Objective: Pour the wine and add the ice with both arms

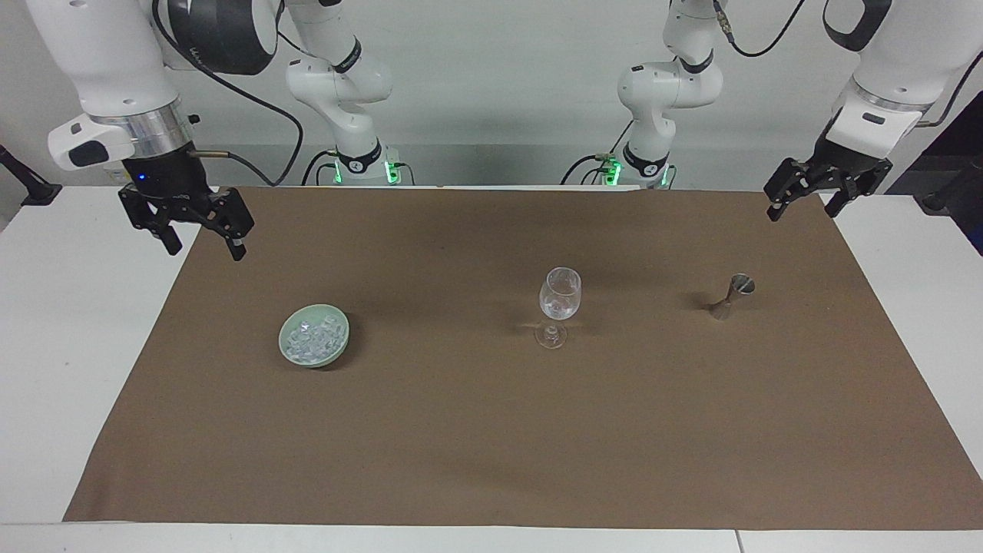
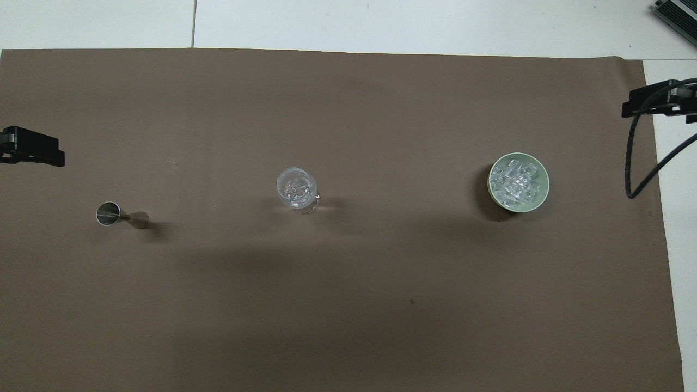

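A stemmed glass [image 1: 559, 303] [image 2: 297, 189] stands mid-mat with clear glinting pieces in its bowl. Toward the right arm's end, a pale green bowl [image 1: 314, 362] [image 2: 546, 185] holds a heap of ice [image 1: 311, 338] [image 2: 514, 179]. A small metal jigger [image 1: 729, 298] [image 2: 121, 215] stands toward the left arm's end. My right gripper [image 1: 206, 252] hangs open and empty over the mat's edge, apart from the bowl. My left gripper [image 1: 802, 211] waits open and empty over the mat's corner at its own end. Wine is out of view.
A brown mat [image 1: 491, 445] covers most of the white table [image 1: 69, 346], with bare white strips at both ends. The two arm bases [image 1: 357, 165] [image 1: 641, 165] stand at the robots' edge. A black cable [image 2: 634, 163] dangles from the right wrist.
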